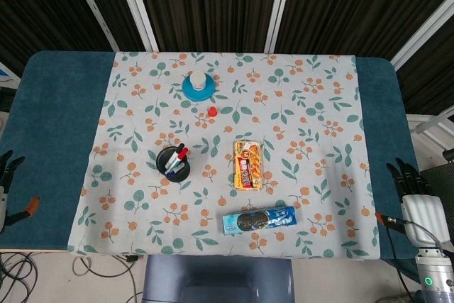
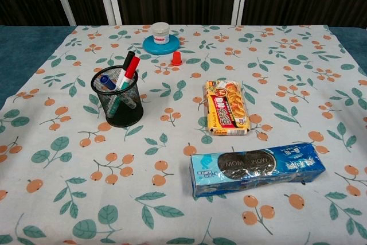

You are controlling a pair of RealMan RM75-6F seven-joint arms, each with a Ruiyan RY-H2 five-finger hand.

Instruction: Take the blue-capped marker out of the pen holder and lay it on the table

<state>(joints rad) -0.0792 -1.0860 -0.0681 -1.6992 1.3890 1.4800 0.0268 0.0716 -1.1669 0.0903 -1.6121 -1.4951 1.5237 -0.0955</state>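
Observation:
A black mesh pen holder point(image 1: 173, 164) point(image 2: 118, 99) stands on the floral cloth left of centre. The blue-capped marker point(image 2: 107, 81) point(image 1: 170, 173) leans in it beside a red-capped marker point(image 2: 131, 68) and a black-capped one point(image 2: 127, 59). My left hand point(image 1: 7, 175) shows only in the head view, at the table's left edge, far from the holder, fingers apart and empty. My right hand point(image 1: 413, 188) hangs off the right front edge, fingers spread, holding nothing. The chest view shows neither hand.
An orange snack packet point(image 1: 247, 164) point(image 2: 227, 107) lies right of the holder. A blue cookie pack point(image 1: 259, 220) point(image 2: 256, 167) lies near the front edge. A white jar on a blue dish point(image 1: 199, 85) point(image 2: 161, 37) and a small red cap point(image 1: 212, 111) point(image 2: 176, 58) sit at the back.

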